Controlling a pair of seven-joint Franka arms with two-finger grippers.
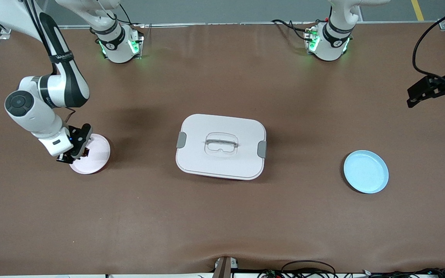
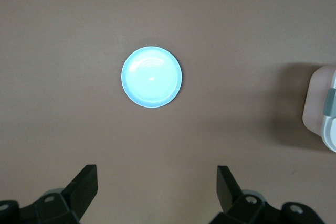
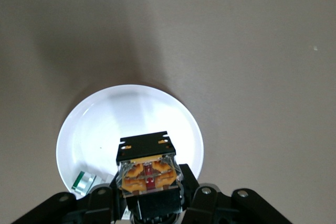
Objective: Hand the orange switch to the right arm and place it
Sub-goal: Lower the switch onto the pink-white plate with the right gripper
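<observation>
Front view: brown table (image 1: 222, 216), closed white case (image 1: 221, 146).

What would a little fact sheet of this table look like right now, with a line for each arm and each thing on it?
right gripper: fingers shut on the orange switch, over the pink plate
left gripper: fingers open, holding nothing, up above the blue plate, on the move
pink plate: toward the right arm's end of the table; a small green-and-white part lies in it
blue plate: toward the left arm's end, nothing in it
white lidded box: between the two plates, lid on
</observation>
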